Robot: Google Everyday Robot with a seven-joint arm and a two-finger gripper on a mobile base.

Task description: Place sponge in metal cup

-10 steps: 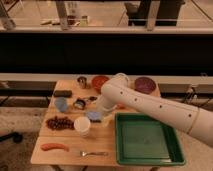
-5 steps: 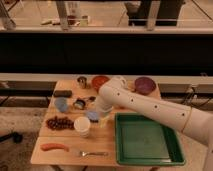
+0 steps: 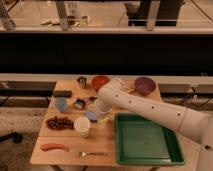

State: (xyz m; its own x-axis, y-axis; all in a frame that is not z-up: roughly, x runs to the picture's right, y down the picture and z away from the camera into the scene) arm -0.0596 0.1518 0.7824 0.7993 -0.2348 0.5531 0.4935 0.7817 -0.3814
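The sponge [image 3: 61, 104] is a thick blue-grey block on the left part of the wooden table [image 3: 67, 159]. The metal cup [image 3: 81, 81] stands upright at the back, left of the red bowl [image 3: 100, 81]. My white arm reaches in from the right and bends down at the table's middle. My gripper [image 3: 96, 113] is above the table, to the right of the sponge and in front of the metal cup. The arm hides most of the gripper.
A dark bar [image 3: 62, 93] lies back left. A metal scoop with a black handle [image 3: 80, 103] is next to the sponge. Grapes [image 3: 59, 122], a white cup [image 3: 82, 126], an orange sausage [image 3: 54, 147] and a fork [image 3: 92, 153] are in front. A green tray [image 3: 145, 141] is right, a purple bowl [image 3: 144, 85] back right.
The end of my arm has shifted slightly left and down toward the table. The objects on the table have not moved.
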